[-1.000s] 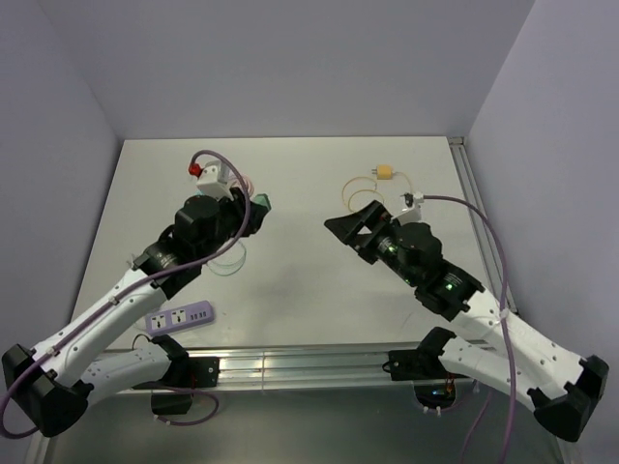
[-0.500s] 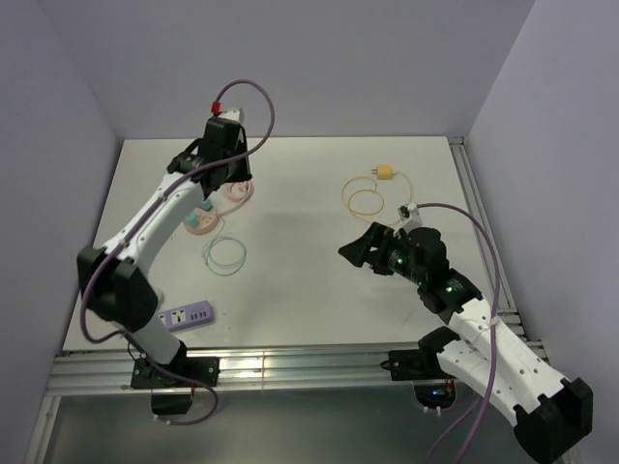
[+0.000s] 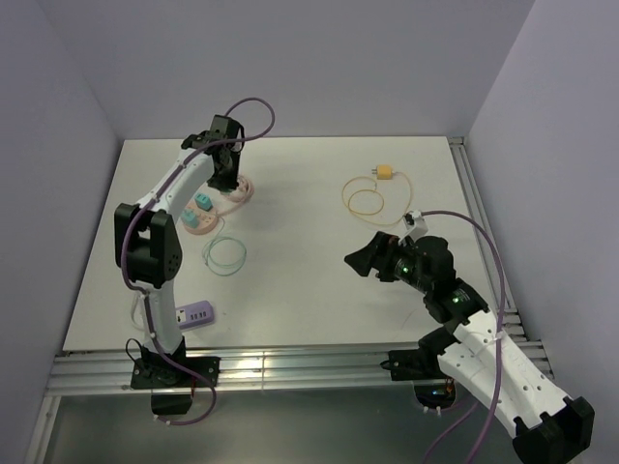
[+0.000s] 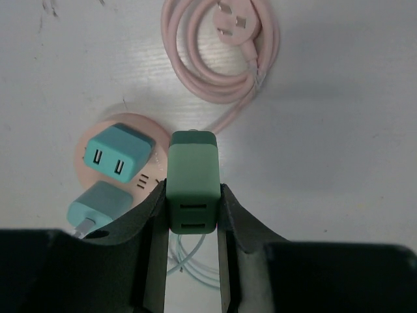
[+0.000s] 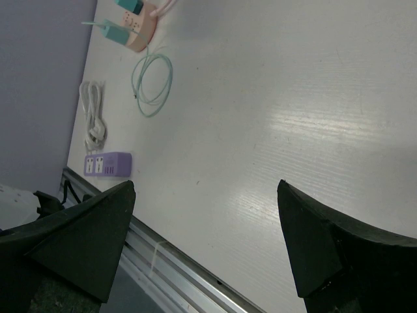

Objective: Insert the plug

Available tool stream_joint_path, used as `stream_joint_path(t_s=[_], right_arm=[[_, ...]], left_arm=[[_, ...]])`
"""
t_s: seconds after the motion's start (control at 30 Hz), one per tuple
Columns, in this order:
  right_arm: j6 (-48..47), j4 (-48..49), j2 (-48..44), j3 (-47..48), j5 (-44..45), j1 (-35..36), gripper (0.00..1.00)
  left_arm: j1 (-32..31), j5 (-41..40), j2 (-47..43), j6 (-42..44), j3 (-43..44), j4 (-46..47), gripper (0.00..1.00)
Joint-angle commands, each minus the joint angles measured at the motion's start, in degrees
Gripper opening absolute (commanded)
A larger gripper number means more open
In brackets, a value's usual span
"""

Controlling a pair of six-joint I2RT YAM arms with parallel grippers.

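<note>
My left gripper [image 4: 191, 195] is shut on a green plug [image 4: 191, 176], its two slots facing the camera. The plug is held above the right edge of a round pink power strip [image 4: 148, 184], which carries two teal plugs [image 4: 117, 152]. The green plug's prongs are not in a socket. In the top view, the left gripper [image 3: 224, 179] is over the pink strip [image 3: 242, 190] at the far left of the table. My right gripper [image 3: 360, 259] hovers open above the table's right half, with nothing between its fingers [image 5: 205, 186].
A pink cable coil [image 4: 225, 52] lies just beyond the strip. A teal cable ring [image 3: 225, 253] and a purple power strip [image 3: 193, 315] sit near the front left. A yellow plug [image 3: 385, 173] with looped cord lies at the back right. A metal rail [image 5: 195, 274] runs along the front edge.
The left arm has come down and moved further towards the far left and now holds the green plug above the pink strip. The right gripper has drawn back towards the near right.
</note>
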Motion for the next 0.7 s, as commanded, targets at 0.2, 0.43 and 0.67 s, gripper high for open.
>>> stream_joint_path(t_s=[0.2, 0.43, 0.67], right_arm=[[-0.4, 3.1, 1.6, -1.4, -2.9, -0.7, 0.96], [-2.5, 0.4, 0.2, -0.4, -1.0, -0.8, 0.96], [-3.4, -0.2, 0.6, 0.3, -1.3, -1.0, 0.96]], left_arm=[[0.3, 6.4, -7.7, 10.9, -6.7, 0.2, 0.0], [1.9, 4.2, -9.3, 13.2, -8.8, 0.0, 0.0], [2.0, 1.6, -10.4, 14.6, -11.1, 1.5, 0.0]])
